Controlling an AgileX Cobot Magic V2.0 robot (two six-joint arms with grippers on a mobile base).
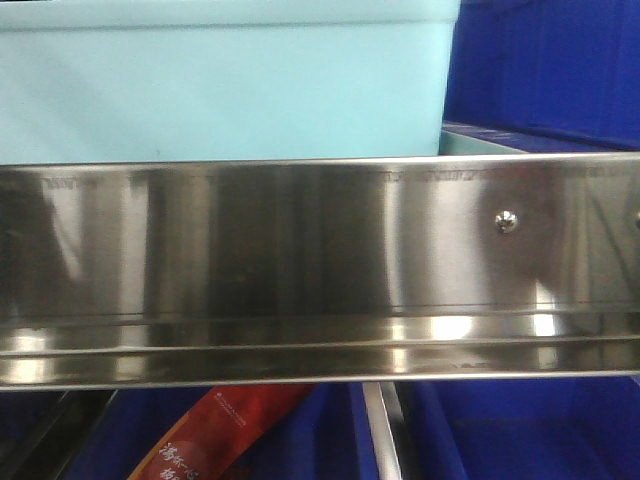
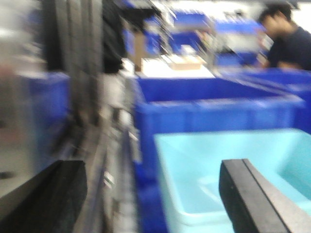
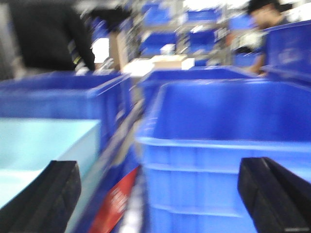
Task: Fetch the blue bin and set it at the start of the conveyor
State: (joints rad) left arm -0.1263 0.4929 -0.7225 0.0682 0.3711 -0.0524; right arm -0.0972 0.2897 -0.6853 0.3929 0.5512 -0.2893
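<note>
Standing behind steel shelf rail (image 1: 300,270), blue bin (image 1: 220,90), royal-blue tubs (image 1: 550,70) alongside

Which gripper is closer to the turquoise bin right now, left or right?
Left. The left gripper hangs open short of the blue bin, which lies ahead and to its right. The right gripper, also open, faces a dark blue bin; the blue bin lies off to its left.

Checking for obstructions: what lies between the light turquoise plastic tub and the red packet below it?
A shiny stainless-steel shelf rail spans between them, in the front-facing view.
</note>
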